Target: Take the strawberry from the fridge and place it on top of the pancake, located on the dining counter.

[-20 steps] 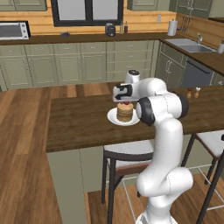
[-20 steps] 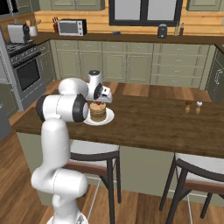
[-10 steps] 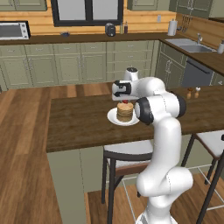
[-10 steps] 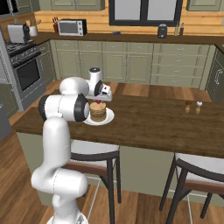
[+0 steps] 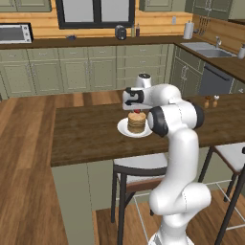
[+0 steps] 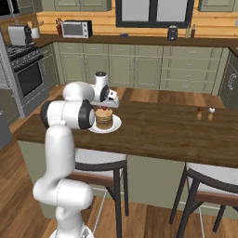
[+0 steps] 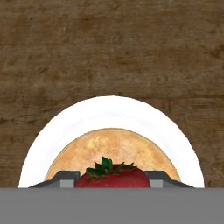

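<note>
In the hand view the strawberry [image 7: 113, 176], red with a green leafy cap, sits between my two fingertips [image 7: 65, 179], and my gripper [image 7: 112, 182] is shut on it. Right under it lies the tan pancake [image 7: 114, 146] on its white plate [image 7: 109, 113], on the dark wood dining counter [image 7: 109, 43]. From the left base view the gripper [image 5: 137, 108] points down over the pancake stack [image 5: 137, 123], the strawberry [image 5: 137, 113] at its top. The right base view shows the strawberry [image 6: 105, 109] on the pancake [image 6: 103, 120]. I cannot tell whether the berry touches it. The fridge is out of view.
Salt and pepper shakers [image 6: 205, 114] stand further right on the counter. Bar stools [image 6: 100, 162] [image 6: 209, 186] are tucked under its near edge. Wall cabinets, a stove [image 6: 28, 69] and a sink [image 5: 210, 50] line the back of the kitchen.
</note>
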